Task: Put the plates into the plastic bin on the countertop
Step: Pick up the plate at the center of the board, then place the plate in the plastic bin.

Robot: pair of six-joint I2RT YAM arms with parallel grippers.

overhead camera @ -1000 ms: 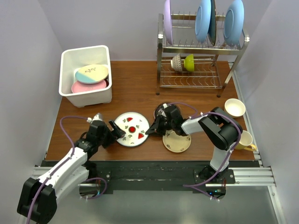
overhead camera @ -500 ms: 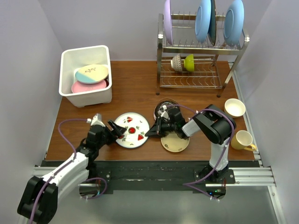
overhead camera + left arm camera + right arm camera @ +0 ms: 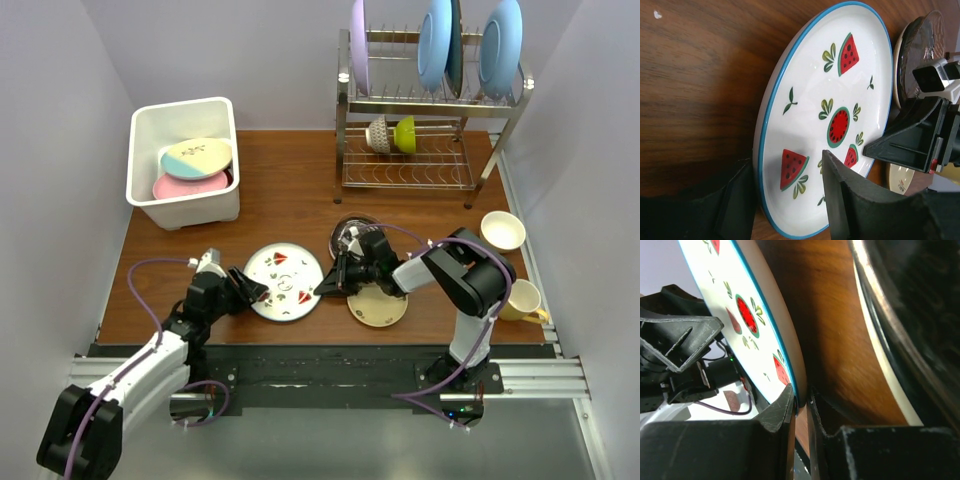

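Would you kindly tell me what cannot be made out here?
Top view: pink plate in the bin, mostly under the blue-cream plate.
Top view: dark plate, partly under the right arm.
Left wrist view: whether the left claw grips the fruit plate; its fingers cover the lower rim.
Right wrist view: dark plate blurred, cut off at the edge.

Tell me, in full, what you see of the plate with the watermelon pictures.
The watermelon plate is round, white and glossy, ceramic by its look, with a thin blue rim, red watermelon slices and green leaves. It is tilted over the countertop, near the front edge, between the two arms. The right gripper pinches its right edge. The jaws of the left gripper straddle its left edge; whether they clamp it is unclear.
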